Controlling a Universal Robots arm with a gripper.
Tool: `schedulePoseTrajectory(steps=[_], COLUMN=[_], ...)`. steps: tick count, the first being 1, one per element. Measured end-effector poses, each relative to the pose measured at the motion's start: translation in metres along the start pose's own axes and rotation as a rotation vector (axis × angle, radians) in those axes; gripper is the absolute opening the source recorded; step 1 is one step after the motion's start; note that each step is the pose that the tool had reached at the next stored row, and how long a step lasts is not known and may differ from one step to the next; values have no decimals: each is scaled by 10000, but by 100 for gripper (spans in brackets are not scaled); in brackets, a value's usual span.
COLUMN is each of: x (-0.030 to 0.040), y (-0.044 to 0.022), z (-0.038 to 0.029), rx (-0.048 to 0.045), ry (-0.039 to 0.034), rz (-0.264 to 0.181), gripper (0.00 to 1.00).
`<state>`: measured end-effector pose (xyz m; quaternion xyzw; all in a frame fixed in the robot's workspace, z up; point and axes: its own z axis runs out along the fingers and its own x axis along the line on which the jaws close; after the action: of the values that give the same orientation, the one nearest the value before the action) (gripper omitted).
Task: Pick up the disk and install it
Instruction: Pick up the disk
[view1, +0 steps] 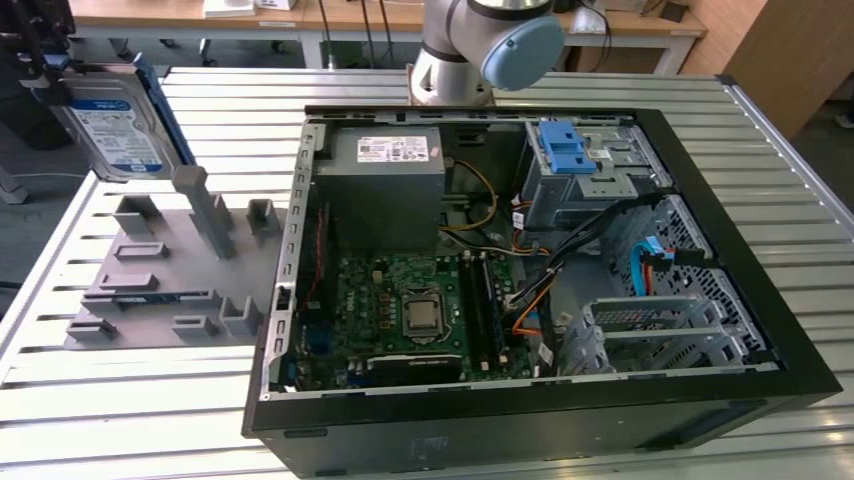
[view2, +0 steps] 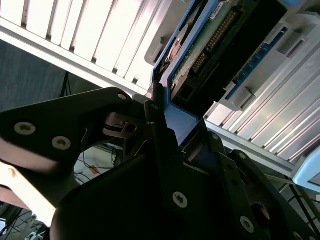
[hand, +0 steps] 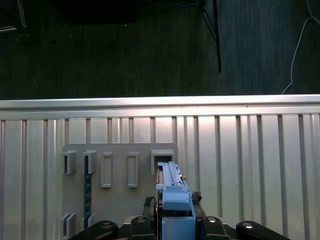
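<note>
In the exterior view the disk (view1: 118, 128), silver with a white-and-blue label and blue rails, hangs upright in the air at the exterior view's far left, above the grey fixture plate (view1: 160, 290). My gripper (view1: 54, 82) is shut on its upper edge. The first wrist view looks down the disk's blue rail (hand: 172, 197), edge-on between my black fingers (hand: 141, 223), over the slotted fixture plate (hand: 120, 200). The second wrist view shows the disk's green circuit-board side (view2: 207, 42) and blue rail (view2: 181, 120) clamped in my gripper (view2: 167, 132).
An open black computer case (view1: 534, 405) lies on the slatted metal table (view1: 160, 400) to the exterior view's right of the fixture. Inside are a grey power-supply box (view1: 387, 180), a motherboard (view1: 407, 310) and a drive cage with a blue latch (view1: 577, 155). The arm's base (view1: 481, 50) stands behind.
</note>
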<state>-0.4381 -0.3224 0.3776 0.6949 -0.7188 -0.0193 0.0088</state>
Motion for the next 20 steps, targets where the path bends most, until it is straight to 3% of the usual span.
schedulePoseTrajectory(steps=[20], x=[-19], y=[5], z=[-106], rx=[2], ry=[-1], rz=[0], gripper=[36])
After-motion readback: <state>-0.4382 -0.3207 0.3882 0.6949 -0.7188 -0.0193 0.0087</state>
